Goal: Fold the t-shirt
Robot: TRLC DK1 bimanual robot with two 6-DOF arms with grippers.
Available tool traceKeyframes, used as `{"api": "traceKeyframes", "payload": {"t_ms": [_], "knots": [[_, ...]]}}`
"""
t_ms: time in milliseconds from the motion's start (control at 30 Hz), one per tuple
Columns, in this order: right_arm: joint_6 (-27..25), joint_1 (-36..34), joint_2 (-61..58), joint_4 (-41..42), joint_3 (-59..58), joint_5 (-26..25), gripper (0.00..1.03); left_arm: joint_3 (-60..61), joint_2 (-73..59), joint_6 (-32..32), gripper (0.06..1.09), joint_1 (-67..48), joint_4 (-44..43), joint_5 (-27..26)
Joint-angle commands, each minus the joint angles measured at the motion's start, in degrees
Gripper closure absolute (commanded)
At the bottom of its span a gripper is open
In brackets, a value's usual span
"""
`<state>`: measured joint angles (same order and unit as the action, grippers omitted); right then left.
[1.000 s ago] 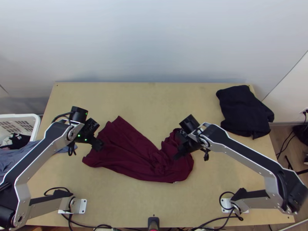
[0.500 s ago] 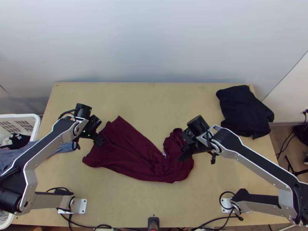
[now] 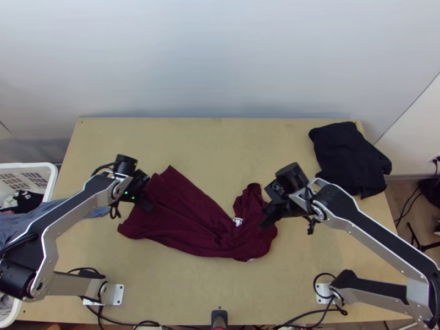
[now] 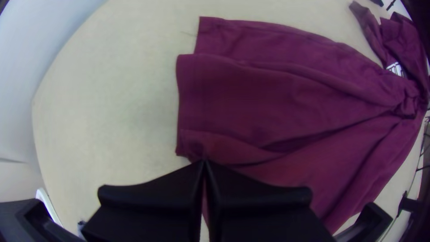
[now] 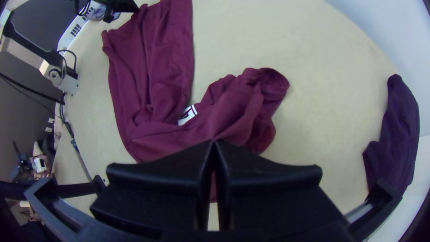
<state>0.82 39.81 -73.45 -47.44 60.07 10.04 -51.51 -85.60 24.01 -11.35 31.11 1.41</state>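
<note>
Wooden table, burgundy t-shirt untwisting a bit.
Right gripper, closed on cloth I think, moved outward, baring white print beside it; left gripper closed, hold unclear.

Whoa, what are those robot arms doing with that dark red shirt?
The two arms are working on folding the t-shirt. The right gripper seems to be pinching its bunched-up end, near the white label. The left gripper is closed right at the flatter end, but I can't tell if it has hold of any cloth. The shirt isn't neatly folded yet.
</note>
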Motion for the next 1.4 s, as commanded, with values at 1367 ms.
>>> {"api": "traceKeyframes", "payload": {"t_ms": [1367], "knots": [[-8.20, -3.25, 27.13, -23.22, -16.04, 1.29, 1.00, 6.15, 33.75, -3.27, 1.04, 14.34, 25.31, -23.65]]}}
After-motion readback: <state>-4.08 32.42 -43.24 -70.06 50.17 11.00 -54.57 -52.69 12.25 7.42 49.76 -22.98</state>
